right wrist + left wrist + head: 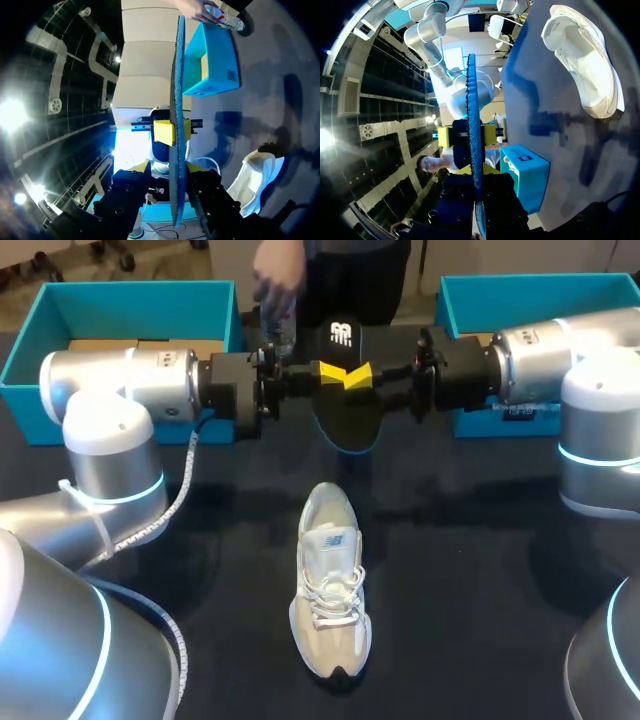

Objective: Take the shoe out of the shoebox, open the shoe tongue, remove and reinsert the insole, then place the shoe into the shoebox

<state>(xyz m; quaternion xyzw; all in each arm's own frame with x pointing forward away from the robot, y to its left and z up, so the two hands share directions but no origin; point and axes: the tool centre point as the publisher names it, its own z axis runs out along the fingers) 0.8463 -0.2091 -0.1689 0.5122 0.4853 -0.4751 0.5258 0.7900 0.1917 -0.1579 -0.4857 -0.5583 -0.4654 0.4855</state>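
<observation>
A dark desk (480, 570) carries the scene, with the left arm (120, 390) and right arm (560, 360) reaching in from opposite sides to meet over its far middle. A teal shoebox (40, 350) stands open at the back left corner, and a second teal box (470, 290) stands at the back right. The pale lace-up shoe (330, 585) sits out of both boxes, upright on its sole at the centre of the desk, toe toward the robot and well apart from either arm. The black, blue-edged insole (350, 425) hangs in the air between the arms, above the desk and beyond the shoe's heel. The left claw (328, 371) is clamped tight on the insole, yellow tips pressed to both faces. The right claw (362, 377) stands parted around the same insole, a gap showing on one side. Behind the left claw, a person's hand (275, 280) holds a clear bottle (285, 332) at the desk's far edge
</observation>
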